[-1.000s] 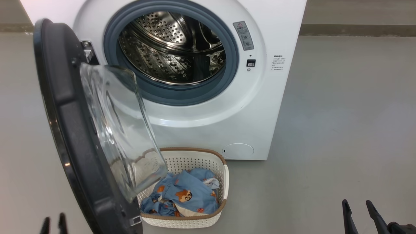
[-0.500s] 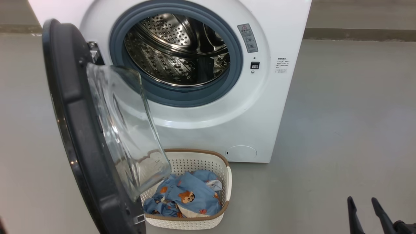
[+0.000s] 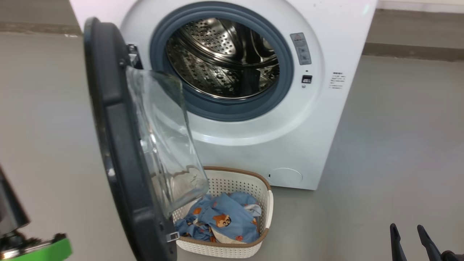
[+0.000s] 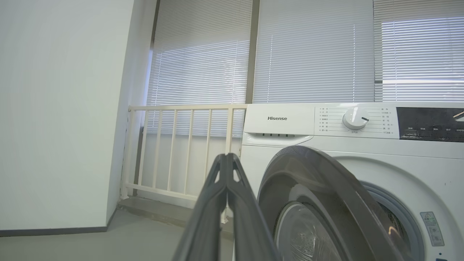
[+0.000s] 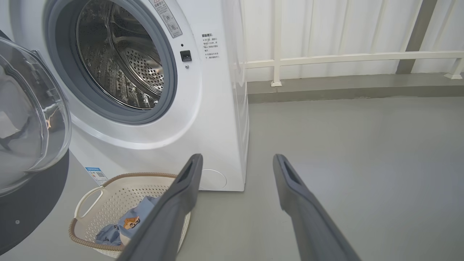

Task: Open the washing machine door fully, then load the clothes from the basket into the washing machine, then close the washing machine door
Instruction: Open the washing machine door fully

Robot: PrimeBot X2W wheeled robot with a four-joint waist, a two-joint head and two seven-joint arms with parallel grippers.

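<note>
The washing machine (image 3: pixel 326 119) stands with its steel drum (image 3: pixel 224 58) exposed. The washing machine door (image 3: pixel 116 145) is swung out to the left and seen edge-on, its glass bowl (image 3: pixel 163 137) bulging over the basket (image 3: pixel 267 206). The basket sits on the floor before the machine, with the light blue bear-print clothes (image 3: pixel 224 221) inside. My right gripper (image 3: pixel 407 230) is open and empty at the lower right, well right of the basket (image 5: pixel 90 203); its wrist view has the clothes (image 5: pixel 132 222) beside its left finger. My left gripper (image 4: pixel 226 156) is shut on nothing, raised left of the door (image 4: pixel 326 195).
Grey floor (image 3: pixel 391 145) stretches out to the right of the machine. A white railing (image 4: pixel 181 145) and window blinds stand behind and left of the machine, with a white wall (image 4: pixel 54 108) further left. A dark and green part (image 3: pixel 40 250) sits in the head view's lower left corner.
The head camera has turned, so the whole picture has slid rightward. My left gripper's fingers have closed together. A dark and green part has come into the lower left corner.
</note>
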